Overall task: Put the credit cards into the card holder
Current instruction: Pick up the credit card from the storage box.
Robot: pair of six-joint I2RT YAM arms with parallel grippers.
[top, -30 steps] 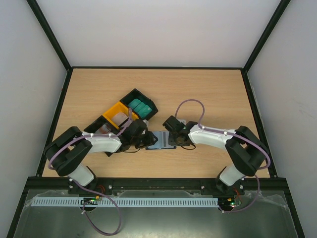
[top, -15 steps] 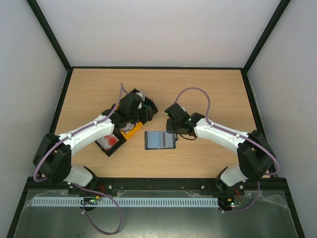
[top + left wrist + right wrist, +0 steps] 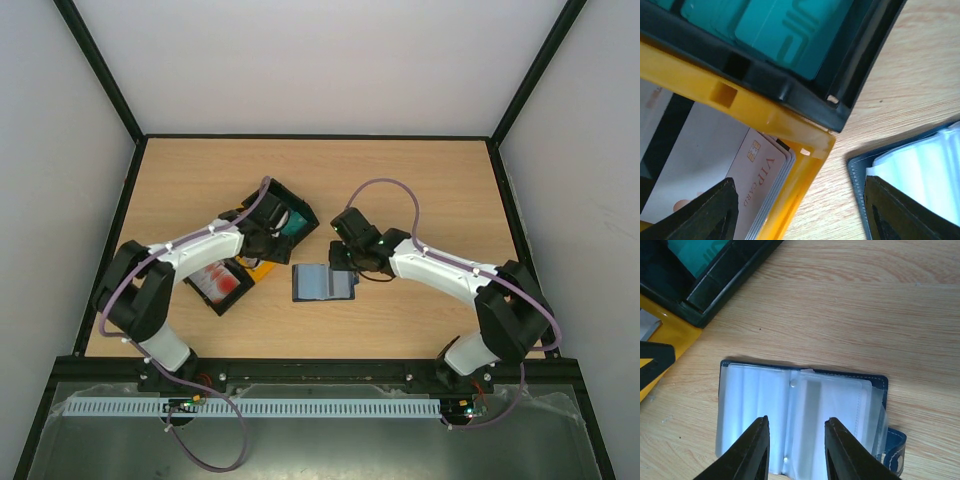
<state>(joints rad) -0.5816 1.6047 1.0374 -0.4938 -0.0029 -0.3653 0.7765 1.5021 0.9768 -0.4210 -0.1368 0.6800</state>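
Over the wooden table (image 3: 440, 180) both jaws gape empty; left arm (image 3: 200, 250) half-hides the tray (image 3: 293, 197).

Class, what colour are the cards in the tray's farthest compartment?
The cards are teal green, clearest in the left wrist view.

The card holder (image 3: 323, 283) lies open on the table (image 3: 430, 200), about in the middle, before my two arms. Near its left, not touching it, stands the tray (image 3: 296, 198). The tray is set slantwise, its three compartments running from near-left to far-right. In each compartment lie credit cards (image 3: 775, 30). My left pincer (image 3: 802, 210) hangs above the tray's corner nearest the holder, one finger over the middle compartment and the other over the holder's edge. My right pincer (image 3: 797, 450) hangs over the holder, one finger on each side of its fold.
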